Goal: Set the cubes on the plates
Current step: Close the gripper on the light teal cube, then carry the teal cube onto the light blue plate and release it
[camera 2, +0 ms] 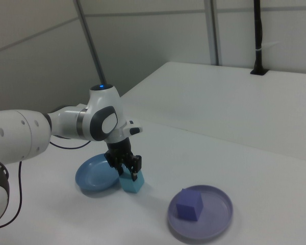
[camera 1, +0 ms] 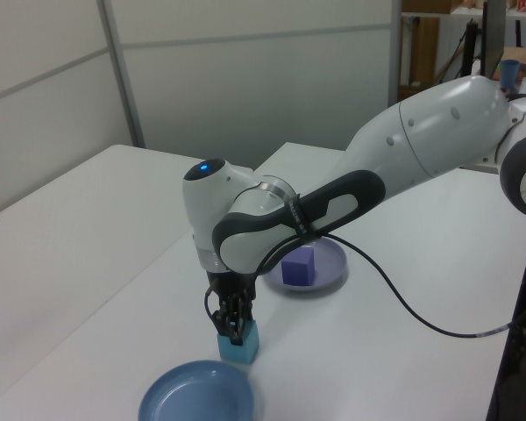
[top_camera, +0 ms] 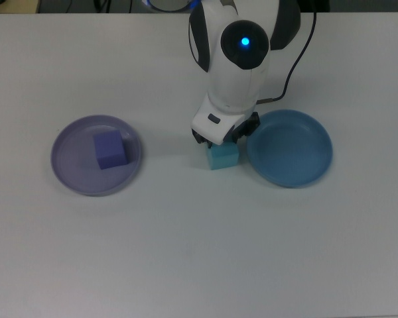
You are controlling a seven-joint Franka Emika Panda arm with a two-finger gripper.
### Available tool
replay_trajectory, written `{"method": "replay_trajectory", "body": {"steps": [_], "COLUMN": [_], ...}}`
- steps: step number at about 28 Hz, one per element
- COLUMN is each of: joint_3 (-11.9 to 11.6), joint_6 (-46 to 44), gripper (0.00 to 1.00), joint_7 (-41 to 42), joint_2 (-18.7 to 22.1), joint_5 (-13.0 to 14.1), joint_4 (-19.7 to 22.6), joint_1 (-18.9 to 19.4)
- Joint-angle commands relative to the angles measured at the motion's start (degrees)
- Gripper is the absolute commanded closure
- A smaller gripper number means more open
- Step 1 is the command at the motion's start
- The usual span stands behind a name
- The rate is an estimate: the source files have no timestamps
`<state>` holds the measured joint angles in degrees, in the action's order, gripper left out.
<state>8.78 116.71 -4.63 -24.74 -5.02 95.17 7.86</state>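
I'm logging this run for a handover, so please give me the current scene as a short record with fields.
violet cube: resting on the lavender plate
turquoise cube: on the table, beside the blue plate, not on it
blue plate: holds nothing
pincer: low over the turquoise cube, its fingers at the cube's top
task: one cube placed, one to go

Honestly nothing readable here: no text, labels, brand marks, numbers or signs that I can make out in any of the three views.
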Motion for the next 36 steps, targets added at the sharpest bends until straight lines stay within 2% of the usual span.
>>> {"method": "replay_trajectory", "body": {"steps": [1, 3, 6, 10, 14, 16, 17, 18, 19, 20, 25, 33, 35, 36], "joint_3": [0.1, 0.4, 2.1, 2.2, 2.2, 2.2, 2.2, 2.2, 2.2, 2.2, 2.2, 1.7, 1.5, 1.5], "joint_6": [-0.4, -1.5, -2.7, -2.6, -2.3, -2.0, -2.0, -2.0, -2.0, -2.1, -2.8, -8.4, -10.5, -12.9], "gripper": [0.9, 0.89, 0.89, 0.87, 0.8, 0.69, 0.58, 0.4, 0.16, 0.0, 0.0, 0.0, 0.0, 0.0], "joint_7": [-0.9, -0.9, -3.5, -6.3, -7.8, -9.2, -9.5, -9.7, -9.8, -9.8, -10.0, -12.5, -12.5, -12.5], "joint_2": [4.6, 5.2, 5.1, 4.7, 3.5, 2.6, 2.4, 2.3, 2.3, 2.4, 3.8, 10.8, 12.6, 14.0], "joint_5": [1.0, 1.0, 1.0, 0.0, -1.2, -2.3, -2.5, -2.5, -2.5, -2.5, -2.0, -1.6, -1.6, -1.6], "joint_4": [0.7, 0.5, -1.3, -1.4, -1.4, -1.4, -1.4, -1.4, -1.4, -1.4, -1.4, -1.0, -1.0, -1.0], "joint_1": [0.6, 0.8, 2.1, 5.8, 8.0, 8.8, 8.8, 8.8, 8.8, 8.8, 8.9, 8.1, 6.9, 5.2]}}
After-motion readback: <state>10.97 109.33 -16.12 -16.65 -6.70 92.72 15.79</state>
